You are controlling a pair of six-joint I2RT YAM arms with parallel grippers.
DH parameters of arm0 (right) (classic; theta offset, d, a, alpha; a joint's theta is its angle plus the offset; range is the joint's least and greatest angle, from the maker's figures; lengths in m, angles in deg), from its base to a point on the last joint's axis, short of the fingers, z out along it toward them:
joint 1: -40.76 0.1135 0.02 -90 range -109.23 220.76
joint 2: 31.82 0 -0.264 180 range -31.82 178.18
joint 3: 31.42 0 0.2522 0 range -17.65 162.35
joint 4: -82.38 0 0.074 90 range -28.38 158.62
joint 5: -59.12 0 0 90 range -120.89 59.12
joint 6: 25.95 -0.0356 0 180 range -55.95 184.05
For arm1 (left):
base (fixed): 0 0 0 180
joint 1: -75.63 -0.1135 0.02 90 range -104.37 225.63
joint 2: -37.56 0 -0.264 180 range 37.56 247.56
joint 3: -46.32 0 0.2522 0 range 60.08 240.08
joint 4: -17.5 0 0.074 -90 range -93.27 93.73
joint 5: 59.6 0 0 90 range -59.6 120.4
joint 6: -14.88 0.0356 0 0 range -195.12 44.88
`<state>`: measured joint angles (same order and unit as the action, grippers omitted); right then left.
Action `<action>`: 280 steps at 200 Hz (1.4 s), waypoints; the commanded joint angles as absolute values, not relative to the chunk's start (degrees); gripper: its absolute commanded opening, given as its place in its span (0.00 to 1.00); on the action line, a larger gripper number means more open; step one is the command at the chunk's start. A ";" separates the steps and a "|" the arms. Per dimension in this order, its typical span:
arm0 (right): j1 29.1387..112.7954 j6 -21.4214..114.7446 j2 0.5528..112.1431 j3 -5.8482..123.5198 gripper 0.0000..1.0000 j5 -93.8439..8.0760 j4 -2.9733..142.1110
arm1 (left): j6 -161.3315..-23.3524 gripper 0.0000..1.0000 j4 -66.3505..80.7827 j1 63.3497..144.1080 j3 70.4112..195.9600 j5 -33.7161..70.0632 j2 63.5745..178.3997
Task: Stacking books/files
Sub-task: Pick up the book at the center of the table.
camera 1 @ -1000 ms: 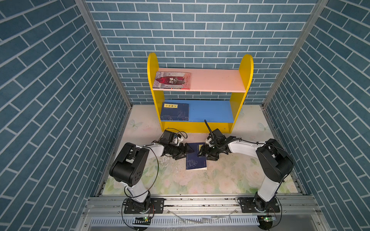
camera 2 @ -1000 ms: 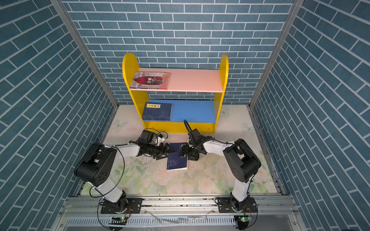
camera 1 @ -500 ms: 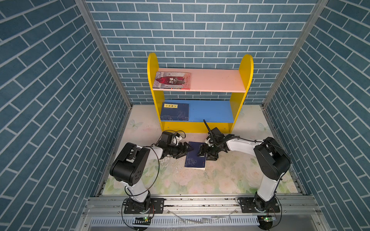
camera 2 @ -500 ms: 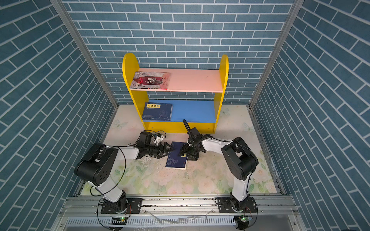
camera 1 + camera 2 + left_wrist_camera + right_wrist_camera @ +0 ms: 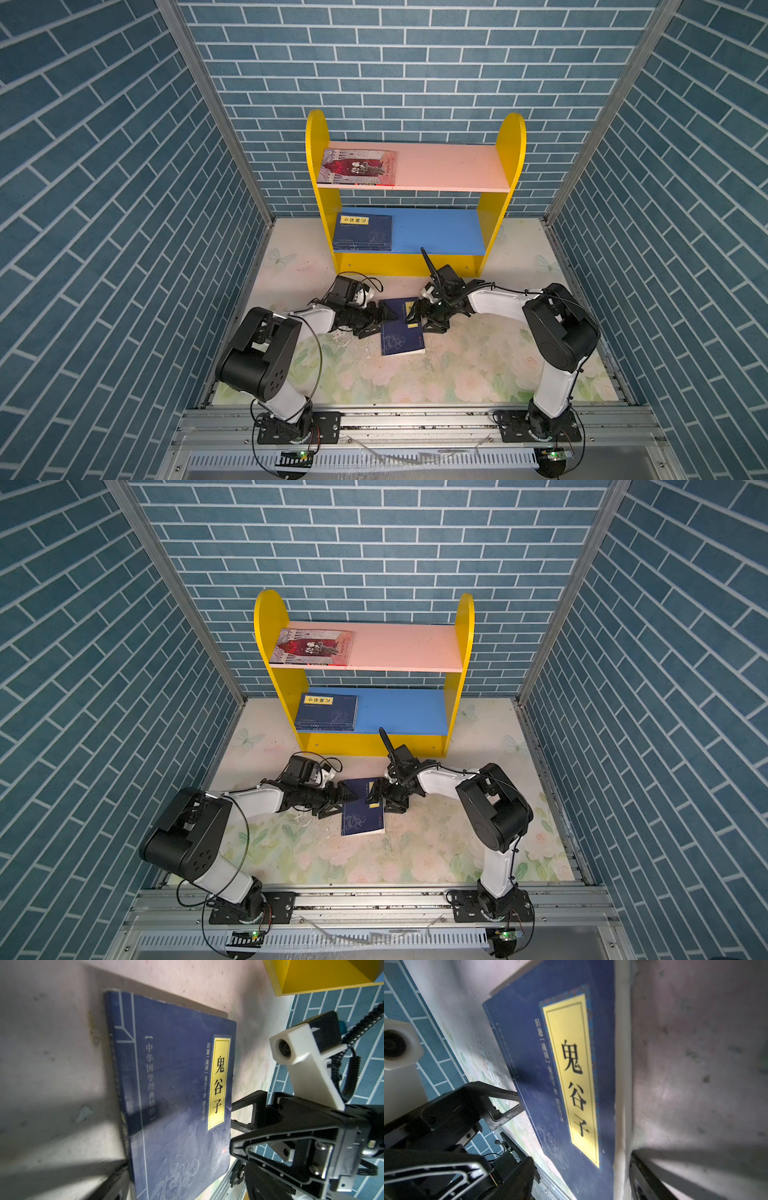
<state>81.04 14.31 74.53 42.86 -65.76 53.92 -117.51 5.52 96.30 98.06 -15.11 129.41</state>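
Flat on the flowery counter (image 5: 457, 374), right between the two hands: a thin dark blue paper book (image 5: 401, 332) with a yellow name strip. Yellow strip nearest the right hand (image 5: 419, 322), spine nearest the left hand (image 5: 384, 324).

Left hand black, spread wide open, holding nothing. One fingertip (image 5: 512, 1114) right up against the spine edge of the book, the other one farther from the robot, out above the cover.

Right hand black too, also spread open, holding nothing. One fingertip right at the book's long edge, the other one out above the yellow strip. Hard to tell if touching or just a tiny bit off.

Far past both hands, against the blue brick wall (image 5: 415, 62): a yellow wooden shelf (image 5: 513, 141) with a pink top board (image 5: 449, 170) and a blue bottom board (image 5: 436, 230). On the pink top board, over on the left hand's side: a thin book with a red, pink and grey picture cover (image 5: 357, 167), lying flat. On the blue bottom board, right below that one: a dark blue book with a yellow strip (image 5: 363, 232). Cannot tell if one book there or a small pile.
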 commanded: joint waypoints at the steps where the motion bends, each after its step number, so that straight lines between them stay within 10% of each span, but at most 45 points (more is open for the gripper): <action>1: 82.25 13.11 81.12 38.76 0.72 -61.73 51.68 | -119.67 0.88 9.57 96.90 96.60 -17.12 132.81; 77: 82.34 15.83 82.62 41.49 0.72 -60.11 46.37 | -125.18 0.85 19.29 96.74 94.71 -20.63 128.28; 152: 82.21 14.05 79.96 41.12 0.72 -60.04 49.42 | -123.27 0.25 11.12 95.82 93.83 -16.67 124.74; 214: 80.28 10.80 65.64 38.32 0.76 -48.14 45.77 | -119.61 0.00 3.69 95.76 96.64 -16.37 122.31; 280: 80.05 5.88 41.03 35.00 0.78 -44.65 36.99 | -106.94 0.00 -20.65 95.40 107.29 -24.16 111.36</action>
<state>79.83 10.05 47.38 36.91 -46.74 42.16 -113.71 -8.36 95.73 103.89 -19.77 115.10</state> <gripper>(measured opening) 0.781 0.115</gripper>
